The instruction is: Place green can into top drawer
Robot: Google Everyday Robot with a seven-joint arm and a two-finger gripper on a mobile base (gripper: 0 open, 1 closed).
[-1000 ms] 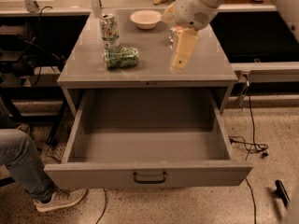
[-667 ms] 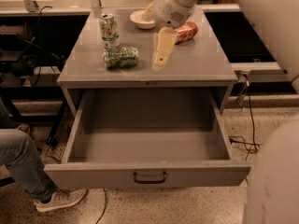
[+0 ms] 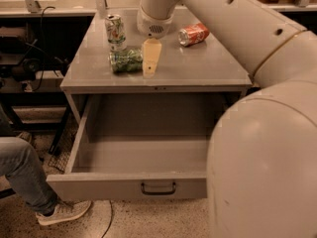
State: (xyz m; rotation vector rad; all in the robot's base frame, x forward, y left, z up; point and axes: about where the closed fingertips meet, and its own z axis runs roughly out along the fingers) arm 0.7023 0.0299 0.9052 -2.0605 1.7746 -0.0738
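A person's leg [image 3: 22, 175] and shoe [image 3: 62, 212] rest at far left, close to the corner of the open top drawer [image 3: 143, 152]; a low swing of my arm on that side risks a knock. On the grey worktop [image 3: 208, 68], the white can [image 3: 115, 29] stands upright just behind the green can [image 3: 125, 61], which lies on its side near the front edge. My end effector [image 3: 150, 63] hangs just to the right of the green can. I cannot tell if it is touching it or only close, and I cannot tell whether it is open or closed. The hazards, as I judge them: a clumsy contact could roll the green can forward off the edge in an uncontrolled drop, or back against the white can and topple it, and a grip on the curved side could slip. Farther right, the red-orange can [image 3: 193, 34] lies on its side, well apart and unlikely to interfere. My arm [image 3: 257, 148] fills the right foreground, hiding that corner of the drawer.
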